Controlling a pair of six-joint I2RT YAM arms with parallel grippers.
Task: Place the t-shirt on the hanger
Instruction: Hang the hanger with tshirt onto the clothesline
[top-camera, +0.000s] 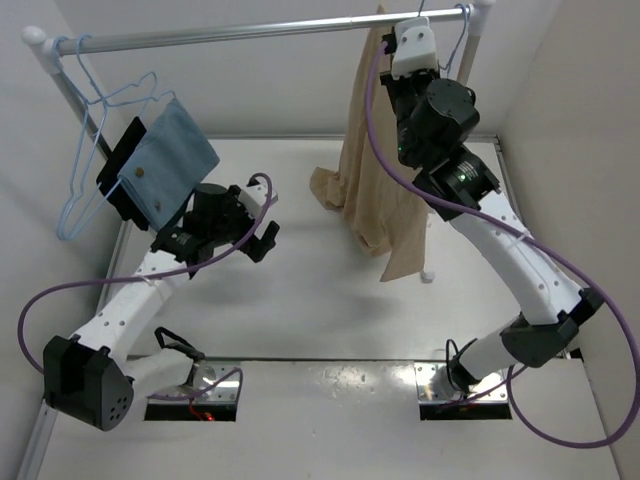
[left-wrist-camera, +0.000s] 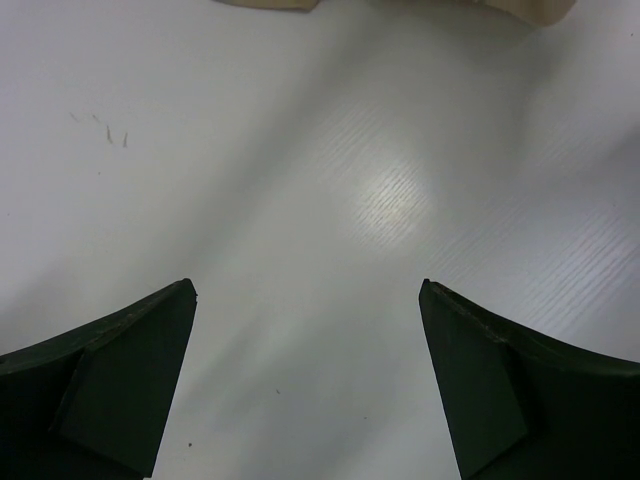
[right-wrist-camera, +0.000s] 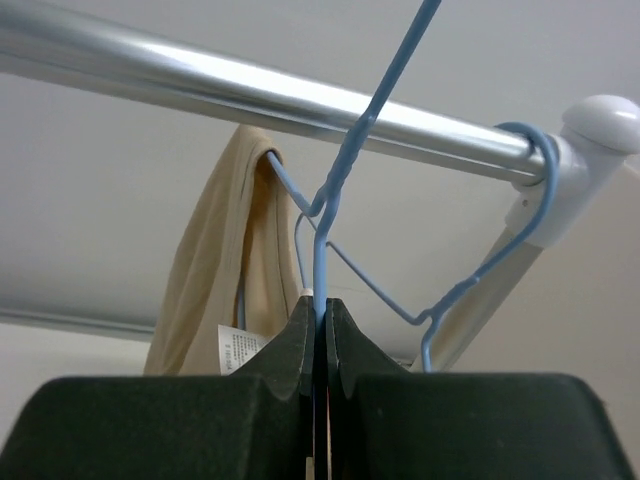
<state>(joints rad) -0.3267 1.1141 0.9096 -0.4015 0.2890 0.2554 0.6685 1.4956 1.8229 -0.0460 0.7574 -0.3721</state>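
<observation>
The tan t-shirt (top-camera: 375, 190) hangs in a long bunch from the rail at the back right, its lower end near the table. In the right wrist view the t-shirt (right-wrist-camera: 215, 270) drapes over one arm of the light-blue wire hanger (right-wrist-camera: 322, 250), with its label showing. My right gripper (right-wrist-camera: 320, 305) is shut on the hanger's wire just below the twisted neck and holds it up at the rail (right-wrist-camera: 200, 75); from above this gripper (top-camera: 418, 25) sits right under the rail. My left gripper (top-camera: 265, 240) is open and empty low over the table (left-wrist-camera: 308, 290), with the shirt's hem (left-wrist-camera: 270, 3) beyond it.
A blue wire loop (right-wrist-camera: 540, 160) hooks over the rail's right end by the white cap. A second blue hanger (top-camera: 95, 150) with a blue denim-like cloth (top-camera: 170, 160) hangs at the rail's left post. White walls close both sides.
</observation>
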